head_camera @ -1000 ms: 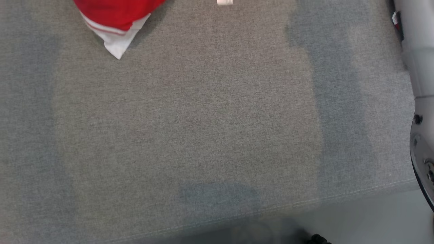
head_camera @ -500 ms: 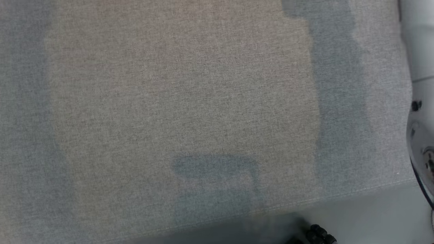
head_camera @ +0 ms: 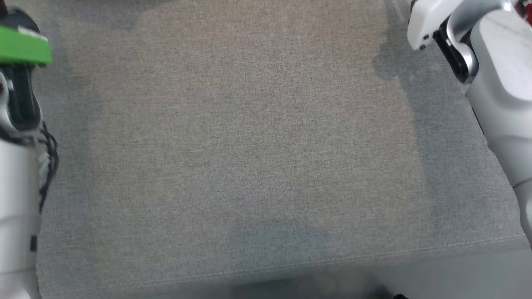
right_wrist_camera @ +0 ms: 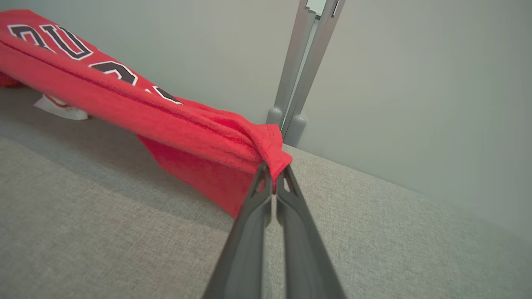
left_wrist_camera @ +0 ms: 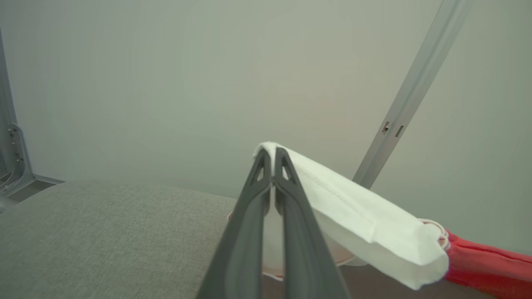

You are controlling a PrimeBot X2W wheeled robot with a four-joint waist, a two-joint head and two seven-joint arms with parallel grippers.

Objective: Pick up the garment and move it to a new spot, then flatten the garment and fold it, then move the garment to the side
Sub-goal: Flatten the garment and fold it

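The garment is a red jersey with black lettering and a white sleeve. In the left wrist view my left gripper [left_wrist_camera: 272, 151] is shut on the tip of the white sleeve [left_wrist_camera: 365, 216], which hangs in the air above the grey cushion. In the right wrist view my right gripper [right_wrist_camera: 272, 168] is shut on a bunched red corner of the garment [right_wrist_camera: 166, 120]. The cloth stretches away from it to the upper left, lifted off the cushion. In the head view my left forearm [head_camera: 16, 187] sits at the left edge and my right forearm [head_camera: 498, 83] at the upper right.
A wide grey fabric cushion [head_camera: 249, 145] lies below both arms, its seamed front edge [head_camera: 332, 259] near the bottom of the head view with pale floor beyond. A metal post [right_wrist_camera: 299, 62] stands against the plain wall behind the cushion, and a slanted metal bar [left_wrist_camera: 411, 91] crosses the left wrist view.
The head view has shifted. The red and white cloth seen at its top left a second ago has left the picture, and my left forearm has come into it.
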